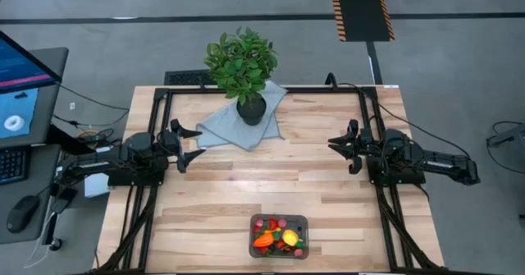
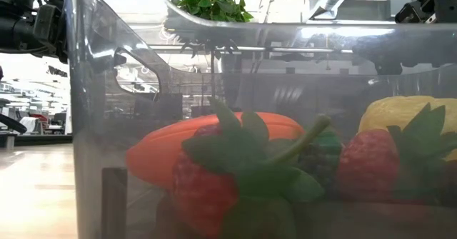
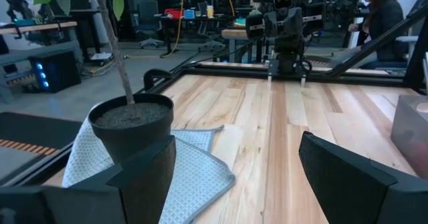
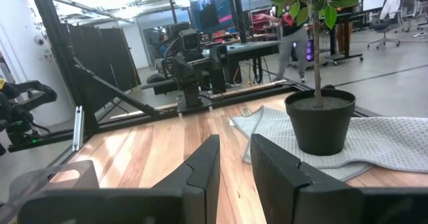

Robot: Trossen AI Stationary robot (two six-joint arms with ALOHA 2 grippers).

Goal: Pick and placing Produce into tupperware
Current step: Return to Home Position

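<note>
High view, produce [image 1: 279, 239] in tupperware [image 1: 252, 234] (bottom centre), left fingers [image 3: 144, 177] wide apart, right fingers [image 4: 200, 174] narrowly apart.

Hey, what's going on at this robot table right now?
Nothing is being handled at this moment. The left gripper and the right gripper are both open and empty, at opposite sides of the table. The tupperware stands by the edge opposite the potted plant, with the toy produce piled inside it. The plant stands on a cloth.
</note>
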